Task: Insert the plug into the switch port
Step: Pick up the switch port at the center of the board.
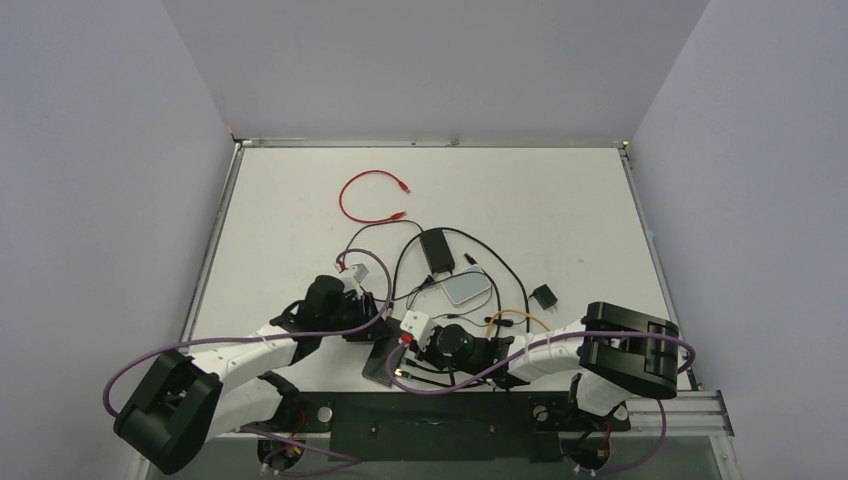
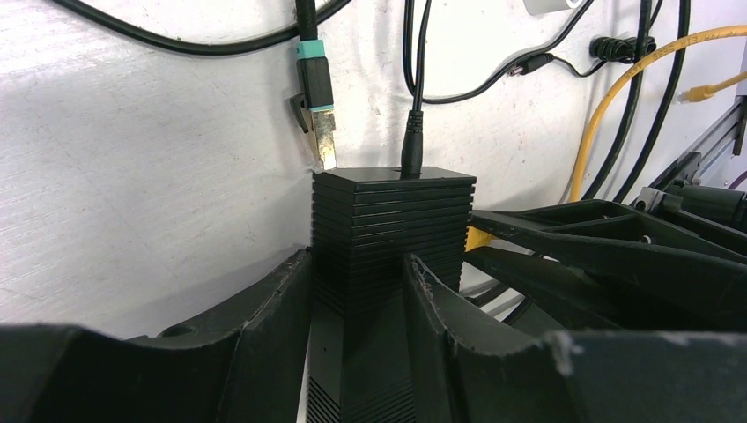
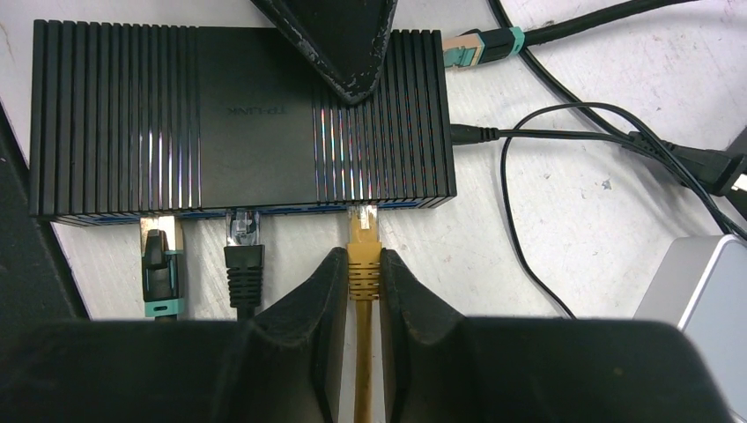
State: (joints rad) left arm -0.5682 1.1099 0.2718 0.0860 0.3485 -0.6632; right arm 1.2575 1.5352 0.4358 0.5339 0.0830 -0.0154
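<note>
Marking the switch [image 3: 106,115] — TP-LINK [image 3: 255,112]

The switch [image 3: 238,115] is ribbed black plastic with a faint sheen. The yellow plug [image 3: 363,231] looks like smooth, possibly rubbery plastic. The right gripper [image 3: 363,263] is matt black, its edges scuffed rough. The white table [image 3: 608,247] is matt and scratched.

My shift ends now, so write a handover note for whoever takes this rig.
Left gripper: fingers straddle the black ribbed rectangular switch box; firm grip unclear.
Right gripper: shut on the yellow cable plug.
Plug tip sits at the mouth of a switch port; full seating cannot be told.
Done: plug lined up.
Left: push home, check seating, release.
</note>
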